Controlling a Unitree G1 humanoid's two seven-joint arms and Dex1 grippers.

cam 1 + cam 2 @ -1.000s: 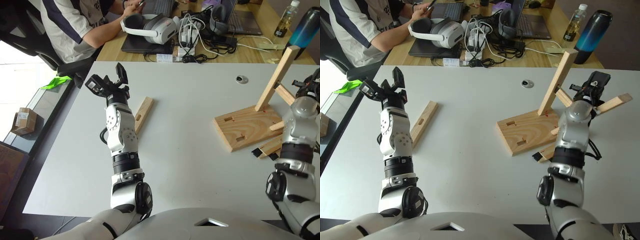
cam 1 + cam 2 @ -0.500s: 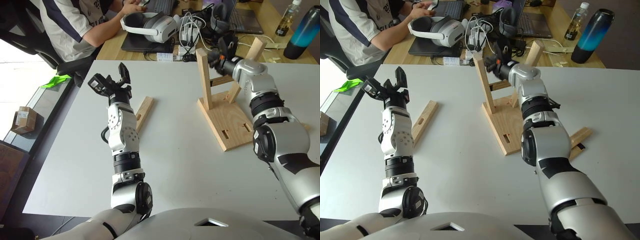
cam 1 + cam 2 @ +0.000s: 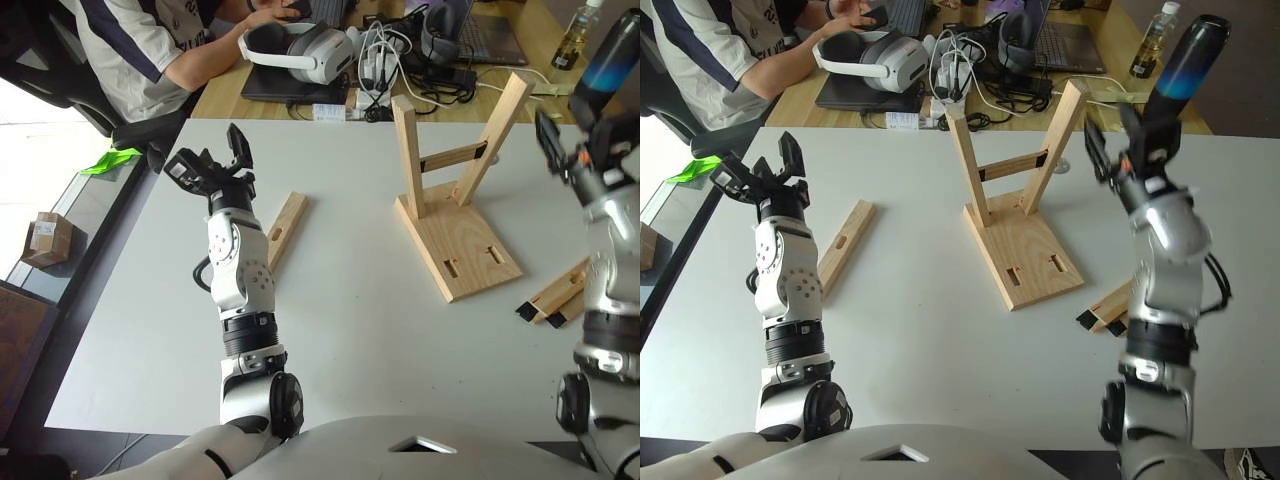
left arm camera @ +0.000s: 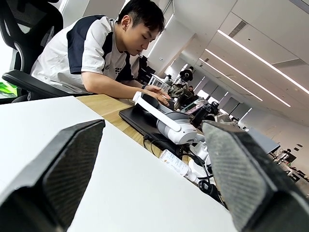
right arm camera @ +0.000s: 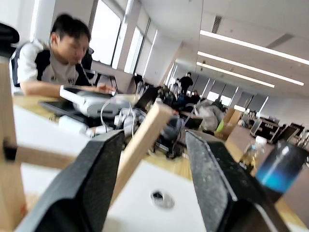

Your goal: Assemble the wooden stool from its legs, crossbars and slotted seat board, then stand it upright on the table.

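The slotted seat board (image 3: 462, 245) lies flat mid-table. Two legs (image 3: 407, 155) stand in it, one upright and one leaning, with a crossbar (image 3: 452, 156) between them. Another slotted wooden piece (image 3: 284, 228) lies flat to the left. More wooden pieces (image 3: 555, 296) lie at the right, near the seat board. My left gripper (image 3: 208, 166) is raised and open beside the loose piece, holding nothing. My right gripper (image 3: 1130, 143) is lifted to the right of the leaning leg (image 5: 140, 145), open and apart from it.
A wooden desk behind the white table (image 3: 350, 330) holds a headset (image 3: 875, 55), tangled cables (image 3: 960, 70) and laptops. A blue bottle (image 3: 1185, 55) stands behind my right gripper. A cable grommet (image 3: 1064, 164) sits in the table near the leaning leg.
My right gripper let go of the half-built stool and swung away to the right and up. The stool stays mid-table on its board. The left arm hardly moved.
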